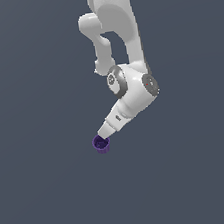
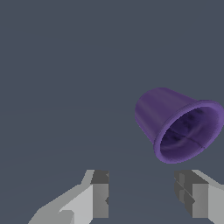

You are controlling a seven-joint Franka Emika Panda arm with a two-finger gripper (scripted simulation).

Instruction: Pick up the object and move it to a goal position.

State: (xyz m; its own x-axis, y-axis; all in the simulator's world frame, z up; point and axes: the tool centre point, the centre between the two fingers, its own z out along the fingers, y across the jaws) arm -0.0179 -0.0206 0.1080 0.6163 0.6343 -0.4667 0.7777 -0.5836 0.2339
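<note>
Reaching: the white arm slants down toward the cup, the claw at its lowest end.
Claw opening: spread wide, a broad gap of bare surface between the two fingers; the jaws stand parallel and apart.
Claw contents: nothing sits between the fingers; in the wrist view they touch no object.
Contact with cup: in the wrist view the cup lies beyond the fingertips, apart from both, nearer to one finger than to the other. In the exterior view the tip of the arm overlaps the cup's rim, so contact cannot be judged there.
Count, cups: one, dark purple.
Count, arms: one, carrying one claw with two fingers.
Cup position: just ahead of the claw, off the middle line between the fingers, on the plain grey surface.
Cup shape: round, tapering from a wide flared mouth to a narrower closed base.
Cup axis: in the wrist view it runs slantwise from base to mouth, so the cup appears tipped rather than square to the camera.
Cup mouth: turned toward the wrist camera, showing the dark inside.
</note>
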